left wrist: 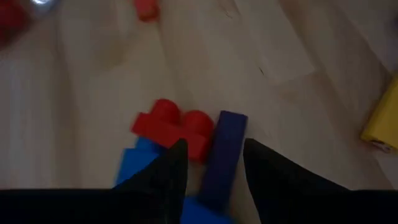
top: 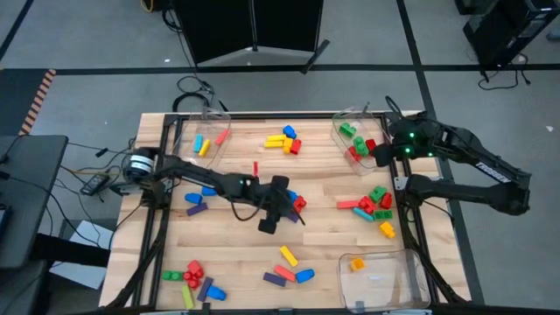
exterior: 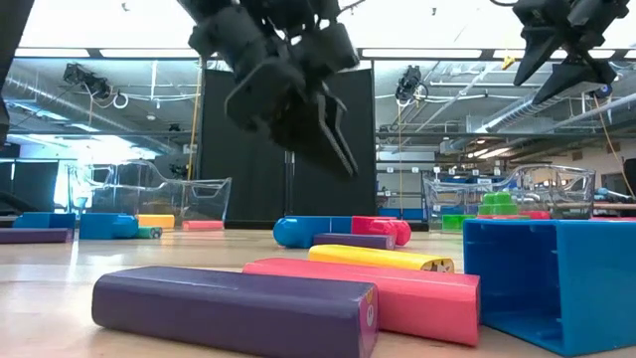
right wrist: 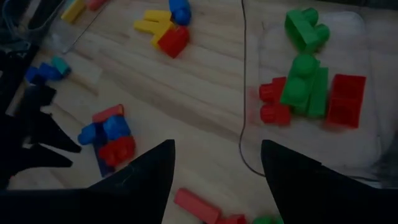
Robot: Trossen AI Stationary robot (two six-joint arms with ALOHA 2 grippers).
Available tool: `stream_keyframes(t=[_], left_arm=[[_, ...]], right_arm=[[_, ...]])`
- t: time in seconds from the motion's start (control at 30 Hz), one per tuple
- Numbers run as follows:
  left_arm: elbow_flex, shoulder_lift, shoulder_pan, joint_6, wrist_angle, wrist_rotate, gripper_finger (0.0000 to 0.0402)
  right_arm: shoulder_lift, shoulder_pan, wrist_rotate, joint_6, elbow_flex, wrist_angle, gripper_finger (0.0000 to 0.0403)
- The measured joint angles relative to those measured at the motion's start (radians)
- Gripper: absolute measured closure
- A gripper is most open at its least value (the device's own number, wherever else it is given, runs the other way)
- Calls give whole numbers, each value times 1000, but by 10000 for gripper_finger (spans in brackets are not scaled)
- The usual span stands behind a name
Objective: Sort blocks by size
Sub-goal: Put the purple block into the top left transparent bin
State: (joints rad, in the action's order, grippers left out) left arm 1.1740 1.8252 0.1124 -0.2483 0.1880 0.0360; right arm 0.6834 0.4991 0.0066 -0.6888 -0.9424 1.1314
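Observation:
Blocks lie in loose groups over the wooden table. My left gripper hangs open above a small cluster at mid-table. Its fingers stand on either side of a dark blue bar and clear of it, next to a red brick and a blue brick. In the low view the left gripper is well above the tabletop. My right gripper is open with nothing in it, high at the far right, beside a clear bin holding green and red blocks.
Clear bins stand at the far left, holding yellow and pink blocks, and at the near right, holding an orange one. Block groups lie at the far middle, right, near left and near middle.

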Motion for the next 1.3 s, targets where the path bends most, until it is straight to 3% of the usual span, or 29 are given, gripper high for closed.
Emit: stream_keyframes(t=[0.53,1.03,1.3], left_arm=[[0,145,-39,25,-56,-75,239],[2,174,-49,102,-66,-146,240],[3,175,-47,174,-69,-143,295]], right_arm=[[0,-13,1,-1,0,7,154],[1,-12,2,-1,0,8,154],[1,-12,3,-1,0,8,154]])
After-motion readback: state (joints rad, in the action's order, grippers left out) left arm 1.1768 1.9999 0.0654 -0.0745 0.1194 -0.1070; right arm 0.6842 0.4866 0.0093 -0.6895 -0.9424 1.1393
